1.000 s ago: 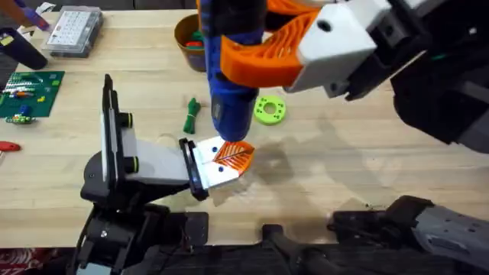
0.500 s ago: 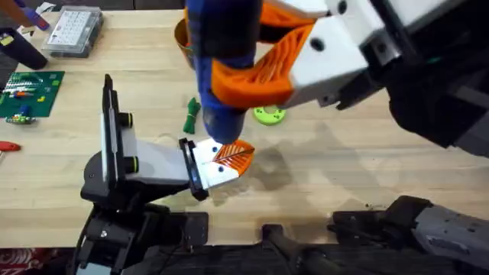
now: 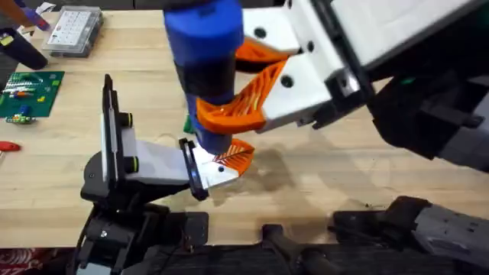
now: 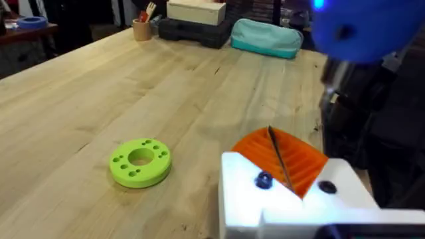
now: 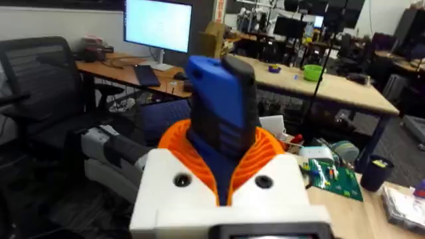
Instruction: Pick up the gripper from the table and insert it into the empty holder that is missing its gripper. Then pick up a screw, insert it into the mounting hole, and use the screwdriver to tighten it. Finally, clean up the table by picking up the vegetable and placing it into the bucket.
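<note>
The long, pale wooden table (image 3: 367, 164) with a plank grain carried a lime-green round plastic disc with small holes (image 4: 140, 161) on bare boards. At its far left edge lay a clear plastic compartment box of small parts (image 3: 74, 29) and a green circuit board (image 3: 27, 93) (just beside each other). The white wedge-shaped holder with its black jointed base (image 3: 145, 164) stood near the front edge.

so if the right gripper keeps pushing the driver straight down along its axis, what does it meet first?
Most likely the small orange gripper seated in the holder. The right gripper holds the blue screwdriver upright, and its narrow tip is still clear of that finger's ribbed face. Whether it lines up with a screw is unclear.
</note>
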Robot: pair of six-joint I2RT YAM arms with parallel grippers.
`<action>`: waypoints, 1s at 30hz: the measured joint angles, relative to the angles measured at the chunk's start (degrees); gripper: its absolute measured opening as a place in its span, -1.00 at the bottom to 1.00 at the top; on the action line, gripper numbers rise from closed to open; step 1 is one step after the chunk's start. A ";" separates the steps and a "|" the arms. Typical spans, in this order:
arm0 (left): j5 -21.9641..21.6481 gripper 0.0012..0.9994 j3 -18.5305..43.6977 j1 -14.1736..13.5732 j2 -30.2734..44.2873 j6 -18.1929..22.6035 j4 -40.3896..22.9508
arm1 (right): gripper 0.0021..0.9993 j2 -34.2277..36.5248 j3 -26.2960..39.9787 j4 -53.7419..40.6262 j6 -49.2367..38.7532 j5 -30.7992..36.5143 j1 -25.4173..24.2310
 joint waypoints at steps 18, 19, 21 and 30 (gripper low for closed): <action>0.00 -0.98 0.00 0.00 0.00 0.00 0.00 | -0.91 0.01 -3.68 0.36 -2.31 4.01 0.00; 0.00 -0.98 0.00 0.00 0.00 0.00 0.00 | -0.91 0.01 -4.07 0.30 -2.32 4.18 0.00; 0.00 -0.98 0.00 0.00 0.00 0.00 0.00 | -0.91 0.01 -4.51 0.17 -2.32 4.36 0.00; 0.00 -0.98 0.00 0.00 0.00 0.00 0.00 | -0.91 4.90 -4.62 4.17 -2.48 4.91 0.38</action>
